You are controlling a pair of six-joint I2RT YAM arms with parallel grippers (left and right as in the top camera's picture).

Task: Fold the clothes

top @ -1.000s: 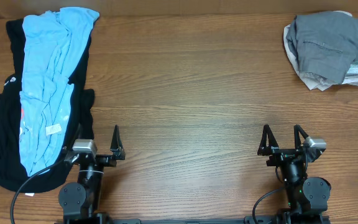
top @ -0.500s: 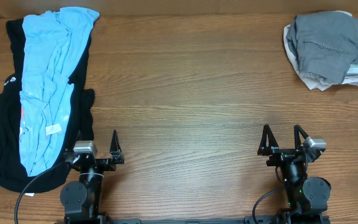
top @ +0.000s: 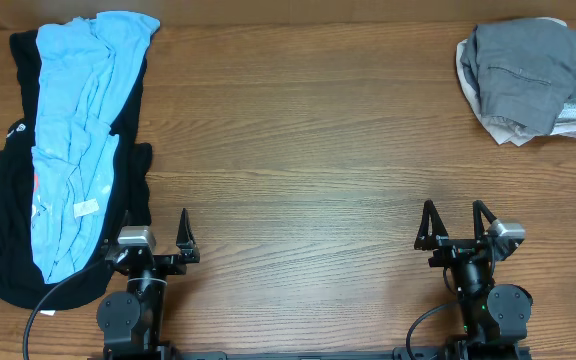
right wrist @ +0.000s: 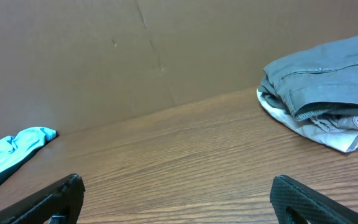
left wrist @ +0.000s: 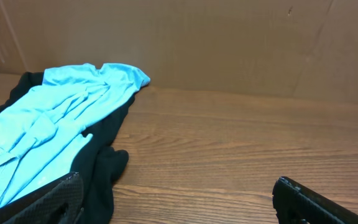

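The grey shorts (top: 531,77) lie bunched at the far right of the table, pale lining showing at the edge; they also show in the right wrist view (right wrist: 328,93). The light-blue shirt (top: 83,130) lies on the black garment (top: 8,220) along the left side; both show in the left wrist view, the shirt (left wrist: 48,134) over the black garment (left wrist: 101,162). My left gripper (top: 154,230) is open and empty at the near edge, its left finger beside the black garment. My right gripper (top: 456,222) is open and empty near the front right.
The wooden table (top: 298,150) stretches between the two piles. A brown cardboard wall (right wrist: 135,56) stands behind the table's far edge. A black cable (top: 38,310) runs by the left arm's base.
The left gripper moved down very slightly early on; since then nothing has moved. The clothes lie as before.
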